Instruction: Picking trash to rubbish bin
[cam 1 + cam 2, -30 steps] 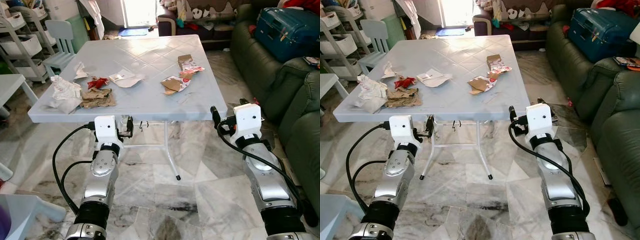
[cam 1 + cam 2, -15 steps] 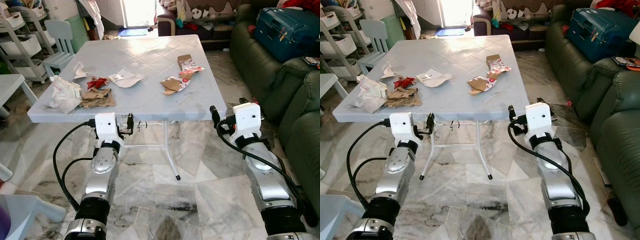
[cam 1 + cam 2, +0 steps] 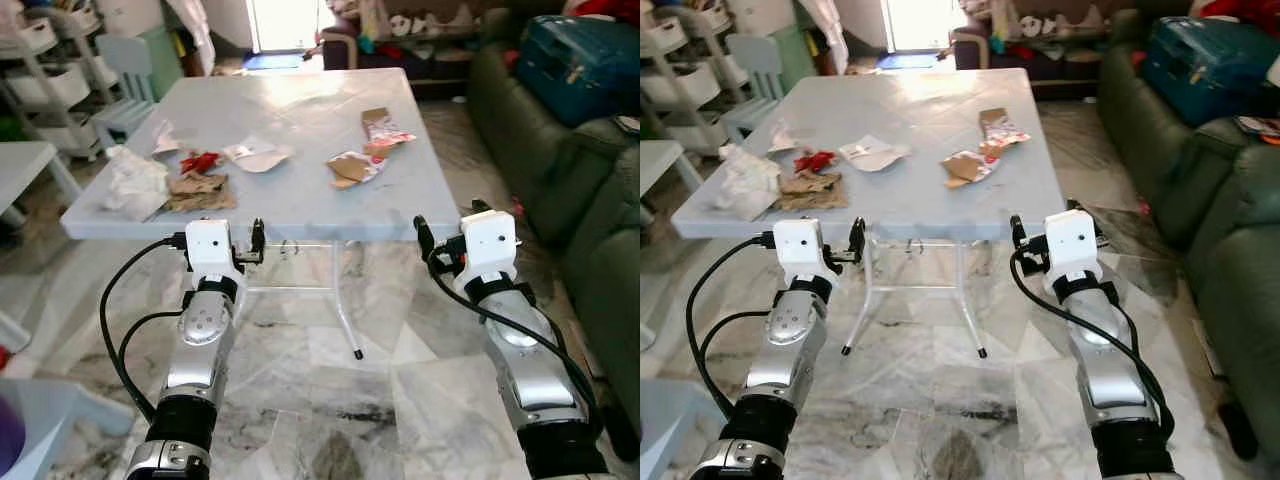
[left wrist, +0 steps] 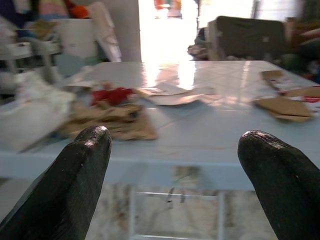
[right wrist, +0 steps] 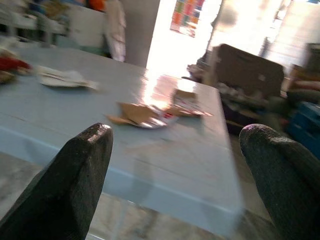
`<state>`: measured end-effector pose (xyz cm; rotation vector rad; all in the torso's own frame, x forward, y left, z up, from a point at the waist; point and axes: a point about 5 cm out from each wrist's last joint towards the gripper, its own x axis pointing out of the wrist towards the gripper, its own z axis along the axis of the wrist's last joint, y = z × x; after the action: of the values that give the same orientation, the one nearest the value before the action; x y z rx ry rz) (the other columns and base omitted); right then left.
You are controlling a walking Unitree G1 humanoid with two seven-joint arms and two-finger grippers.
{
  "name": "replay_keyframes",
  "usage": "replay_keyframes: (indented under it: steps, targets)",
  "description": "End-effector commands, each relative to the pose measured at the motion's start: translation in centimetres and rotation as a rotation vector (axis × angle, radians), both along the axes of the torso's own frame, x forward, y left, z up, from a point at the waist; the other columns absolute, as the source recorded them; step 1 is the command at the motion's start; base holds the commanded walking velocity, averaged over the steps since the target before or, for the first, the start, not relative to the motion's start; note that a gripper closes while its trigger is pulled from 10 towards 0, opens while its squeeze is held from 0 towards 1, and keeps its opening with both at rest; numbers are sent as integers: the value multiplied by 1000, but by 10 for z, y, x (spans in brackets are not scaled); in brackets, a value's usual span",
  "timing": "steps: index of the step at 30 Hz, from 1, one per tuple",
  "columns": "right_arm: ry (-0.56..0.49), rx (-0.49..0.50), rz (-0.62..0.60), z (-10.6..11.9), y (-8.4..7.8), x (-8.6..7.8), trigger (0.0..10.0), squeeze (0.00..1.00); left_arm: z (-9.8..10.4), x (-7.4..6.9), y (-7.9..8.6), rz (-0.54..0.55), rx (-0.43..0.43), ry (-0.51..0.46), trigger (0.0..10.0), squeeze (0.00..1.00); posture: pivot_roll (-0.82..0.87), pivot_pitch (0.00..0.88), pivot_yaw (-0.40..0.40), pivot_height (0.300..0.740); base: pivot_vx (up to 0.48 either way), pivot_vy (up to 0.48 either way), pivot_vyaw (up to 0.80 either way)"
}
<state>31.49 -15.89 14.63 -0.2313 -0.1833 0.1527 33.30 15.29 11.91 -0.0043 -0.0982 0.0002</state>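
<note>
Both tools raised nearer table [image 3: 300, 200] edge; left tool [image 4: 172, 150], right tool [image 5: 175, 150] released; trash [image 3: 195, 190] beyond.

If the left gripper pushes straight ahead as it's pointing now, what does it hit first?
Likely nothing close by; it would pass over the near edge of the table. The left gripper, fingers open, sits above it; the brown paper trash lies just beyond. Depth is uncertain.

Motion blur smears the table [image 5: 165, 165] and its trash [image 5: 142, 114] beyond reading.

To my right sits a green sofa [image 3: 560, 150] with a blue suitcase [image 3: 575, 55]; a pale chair [image 3: 125, 75] stands far left.
</note>
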Motion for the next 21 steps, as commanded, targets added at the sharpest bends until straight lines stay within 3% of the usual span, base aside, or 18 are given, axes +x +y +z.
replay_keyframes:
  steps: [1, 21]
  targets:
    - [-7, 4, 2, 3, 1, -1, 10000, 0, 4, 0, 3, 4, 12, -7, 10000, 0, -40, 0, 39, 740, 0, 0, 0]
    - [-1, 27, -26, -1, 0, -5, 10000, 0, 7, 0, 5, -14, 23, 1, 10000, 0, -36, 0, 62, 740, 0, 0, 0]
